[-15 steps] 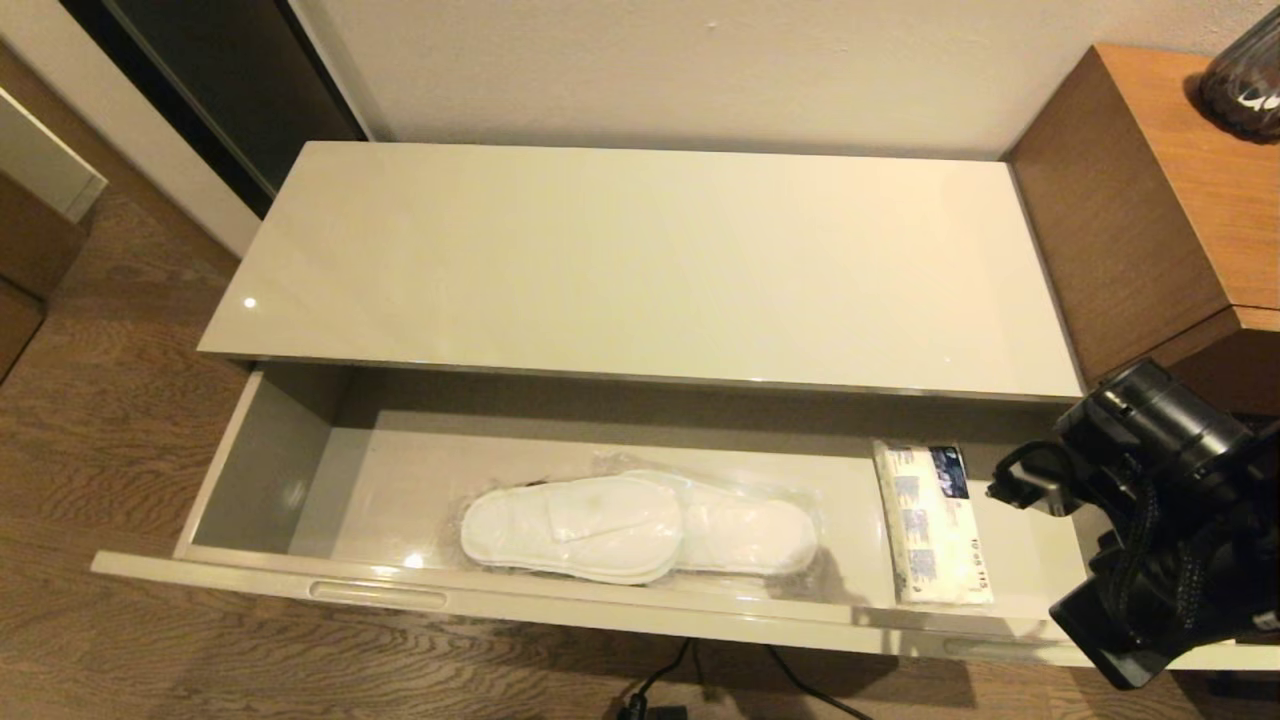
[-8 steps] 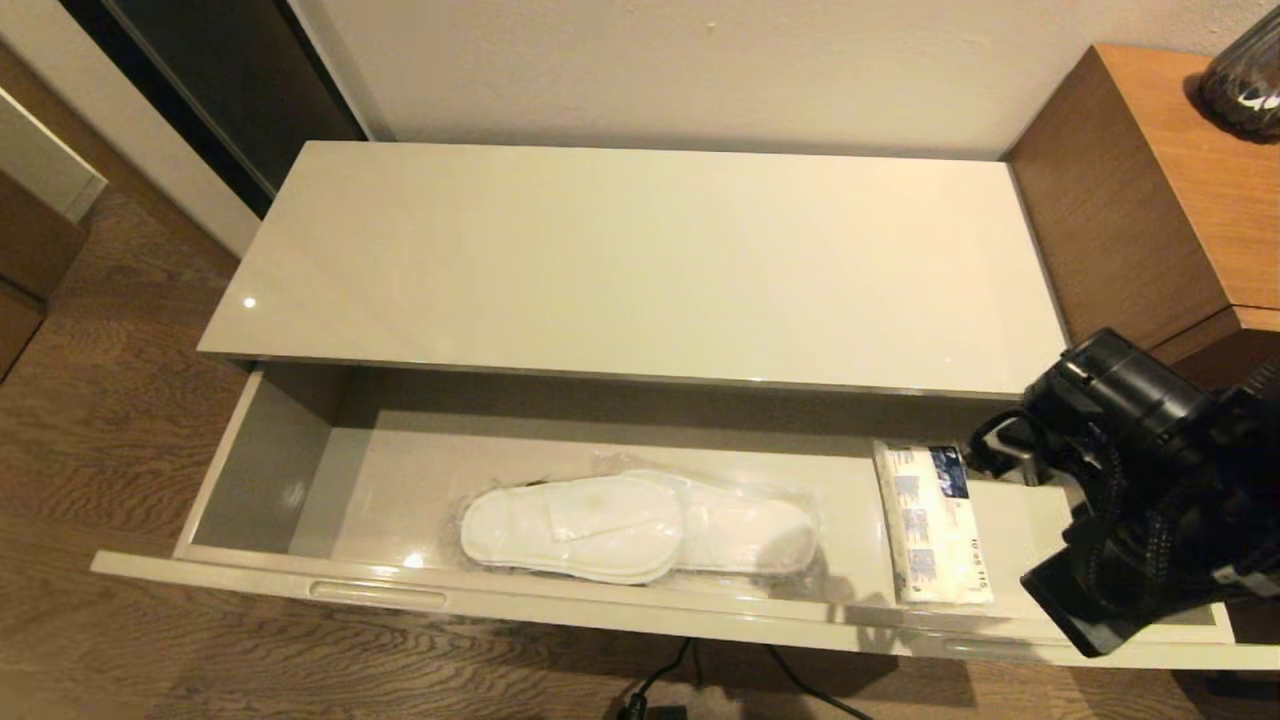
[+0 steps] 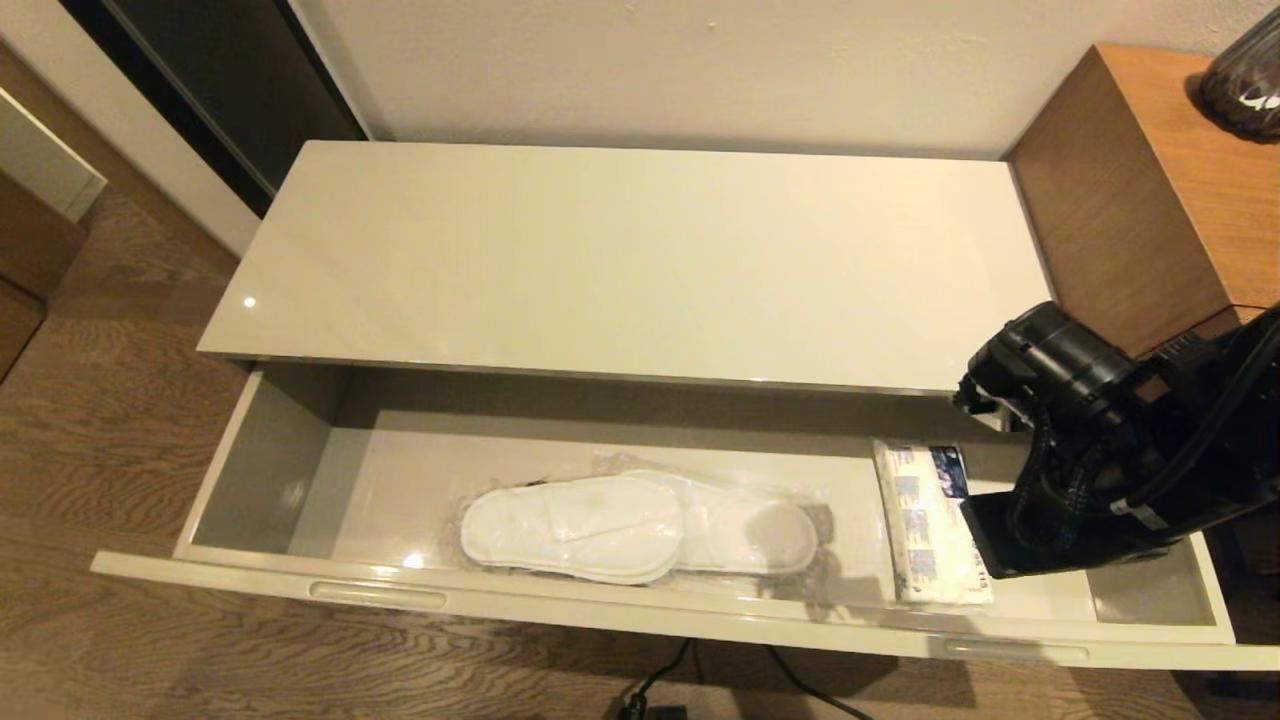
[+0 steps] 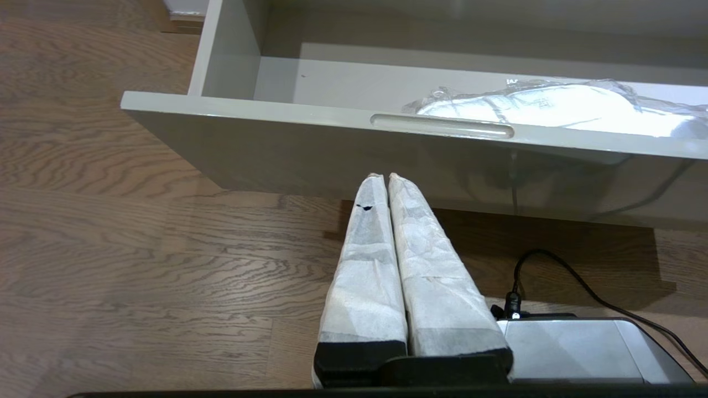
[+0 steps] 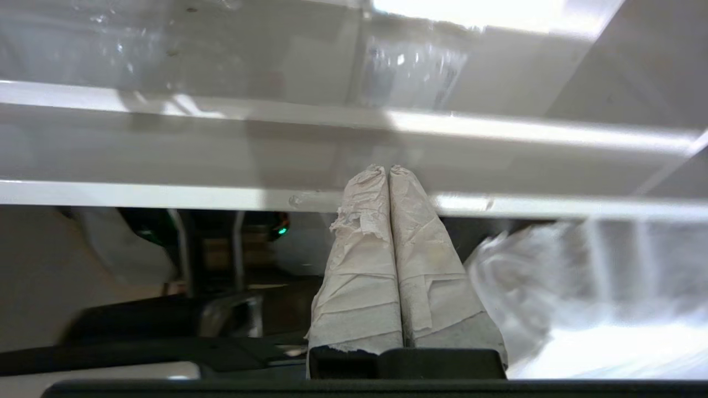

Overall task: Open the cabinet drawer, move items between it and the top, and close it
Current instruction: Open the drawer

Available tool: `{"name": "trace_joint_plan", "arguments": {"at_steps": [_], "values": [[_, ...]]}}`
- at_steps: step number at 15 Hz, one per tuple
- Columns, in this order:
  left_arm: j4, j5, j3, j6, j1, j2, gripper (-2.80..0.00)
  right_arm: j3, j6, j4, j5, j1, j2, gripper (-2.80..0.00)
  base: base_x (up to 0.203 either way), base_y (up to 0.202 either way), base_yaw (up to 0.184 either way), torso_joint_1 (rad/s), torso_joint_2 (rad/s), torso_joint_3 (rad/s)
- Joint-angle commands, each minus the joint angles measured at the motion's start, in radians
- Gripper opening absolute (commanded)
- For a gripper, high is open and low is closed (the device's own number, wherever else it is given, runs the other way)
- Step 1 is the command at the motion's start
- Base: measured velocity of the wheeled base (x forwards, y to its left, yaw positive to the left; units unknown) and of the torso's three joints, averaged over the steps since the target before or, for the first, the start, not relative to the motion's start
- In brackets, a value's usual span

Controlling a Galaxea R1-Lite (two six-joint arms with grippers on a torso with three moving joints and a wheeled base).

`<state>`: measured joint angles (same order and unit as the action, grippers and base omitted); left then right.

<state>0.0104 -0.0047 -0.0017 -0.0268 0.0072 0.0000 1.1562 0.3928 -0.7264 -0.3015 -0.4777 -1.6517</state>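
- Head view: cabinet drawer point(image 3: 250, 470) pulled open; wrapped slippers point(image 3: 640, 528) and tissue pack point(image 3: 930, 525) inside; top point(image 3: 620, 260) bare. Right arm above the drawer's right end, near the pack.
- Left wrist view: left gripper point(image 4: 385, 178) closed, empty, parked before the drawer front.
- Right wrist view: right gripper point(image 5: 389, 169) closed, empty. Likely step: reaching for an item; jaws must open first.

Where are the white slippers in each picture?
Head view: slippers lie in the open drawer, near its front edge, left of the tissue pack.
Left wrist view: slippers just behind the drawer's front edge.
Right wrist view: too blurred to tell.
Shared landmark: the oblong recess in the drawer front.
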Motion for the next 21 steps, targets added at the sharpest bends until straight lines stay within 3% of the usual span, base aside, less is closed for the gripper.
{"name": "trace_joint_plan", "arguments": {"at_steps": [1,4,12,21], "values": [[0.0,0.0,0.0,-0.001,0.0,0.0,-2.8,-0.057,0.031,0.001,-0.001,0.001,0.013,-2.8,0.0,0.0,0.0,0.0,0.0,0.0],[0.0,0.0,0.0,-0.001,0.0,0.0,-2.8,-0.163,0.148,0.067,0.046,0.001,-0.025,-2.8,0.0,0.0,0.0,0.0,0.0,0.0],[0.0,0.0,0.002,-0.001,0.0,0.0,-2.8,-0.158,0.159,0.201,0.058,0.012,-0.127,-2.8,0.0,0.0,0.0,0.0,0.0,0.0],[0.0,0.0,0.0,-0.001,0.0,0.0,-2.8,-0.332,0.228,0.191,0.157,0.012,-0.056,-2.8,0.0,0.0,0.0,0.0,0.0,0.0]]}}
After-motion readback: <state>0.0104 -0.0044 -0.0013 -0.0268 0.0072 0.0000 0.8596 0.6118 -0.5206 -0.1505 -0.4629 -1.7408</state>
